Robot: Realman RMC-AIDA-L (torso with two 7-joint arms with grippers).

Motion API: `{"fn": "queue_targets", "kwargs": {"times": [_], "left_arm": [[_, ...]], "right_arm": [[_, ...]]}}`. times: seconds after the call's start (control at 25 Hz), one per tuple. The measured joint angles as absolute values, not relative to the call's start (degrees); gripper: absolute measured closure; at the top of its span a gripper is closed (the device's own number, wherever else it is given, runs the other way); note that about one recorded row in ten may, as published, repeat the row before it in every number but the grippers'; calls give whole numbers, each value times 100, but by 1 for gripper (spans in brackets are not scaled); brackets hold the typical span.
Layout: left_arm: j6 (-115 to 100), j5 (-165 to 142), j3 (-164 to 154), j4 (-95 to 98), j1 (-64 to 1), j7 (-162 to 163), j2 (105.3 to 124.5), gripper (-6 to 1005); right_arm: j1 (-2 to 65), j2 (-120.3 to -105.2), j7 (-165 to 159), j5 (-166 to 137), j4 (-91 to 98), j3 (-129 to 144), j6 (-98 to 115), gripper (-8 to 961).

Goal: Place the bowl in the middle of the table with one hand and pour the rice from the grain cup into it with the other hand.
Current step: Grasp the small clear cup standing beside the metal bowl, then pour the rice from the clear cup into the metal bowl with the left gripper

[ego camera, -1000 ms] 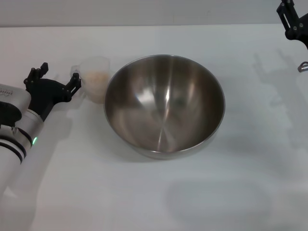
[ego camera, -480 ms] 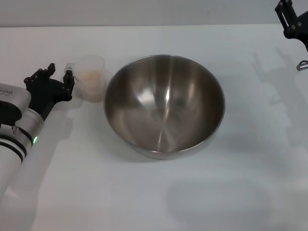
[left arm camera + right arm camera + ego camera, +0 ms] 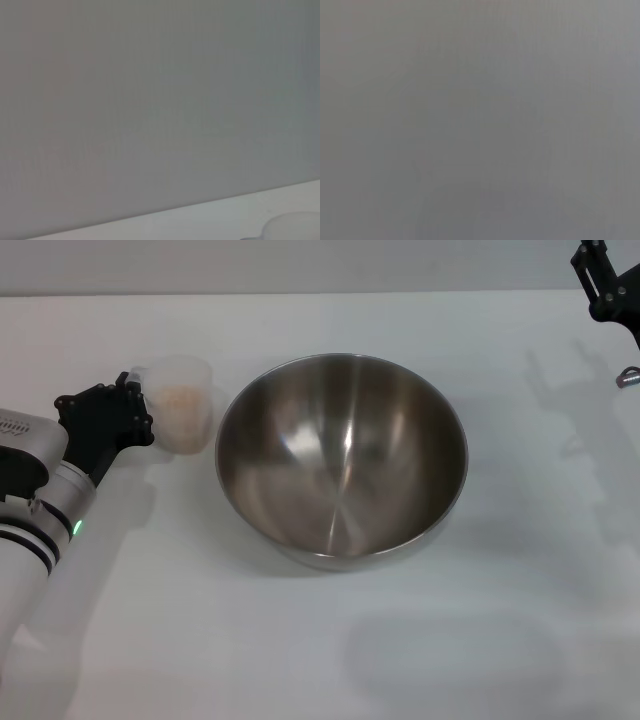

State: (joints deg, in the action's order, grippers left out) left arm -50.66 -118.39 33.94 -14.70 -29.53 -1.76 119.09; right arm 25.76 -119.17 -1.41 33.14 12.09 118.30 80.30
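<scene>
Black fingers of the left gripper (image 3: 133, 405) look closed on the handle side of the grain cup (image 3: 181, 416), though the handle itself hides behind them. Rice (image 3: 184, 400) fills the cup, which stands on the desk (image 3: 300, 640) just left of the bowl (image 3: 341, 455) at mid-desk. Lifting well likely means keeping the cup level until over the rim. Far right, the right gripper (image 3: 606, 285) is cut off; I cannot tell its fingers' state.

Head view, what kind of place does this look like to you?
Probably a lab test bench rather than a kitchen: a bare white tabletop against a plain wall, holding only a large stainless-steel mixing bowl and a small clear plastic cup of rice.
</scene>
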Motion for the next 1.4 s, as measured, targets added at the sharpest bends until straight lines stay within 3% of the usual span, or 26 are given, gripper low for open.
{"fn": "queue_targets", "kwargs": {"times": [0.2,0.76,0.88,1.4], "left_arm": [[-5453,-11841,3402,-1486,-2931,-187,11909,957],[-7087,-11920,3218,-2170,-2898,-2891,11915,963],[-7173,-12349,2649,-2749,-2902,-6719,11917,958],[-7162,-12374,1794,-3097,-2818,-12024,11918,940]], "right_arm": [[2584,-11918,-140,3314,1203,11830,8015,299],[2651,-11913,-109,3313,1191,11678,7970,299],[2667,-11911,-99,3312,1196,11677,7970,299],[2724,-11893,-84,3287,1195,11680,7999,299]]}}
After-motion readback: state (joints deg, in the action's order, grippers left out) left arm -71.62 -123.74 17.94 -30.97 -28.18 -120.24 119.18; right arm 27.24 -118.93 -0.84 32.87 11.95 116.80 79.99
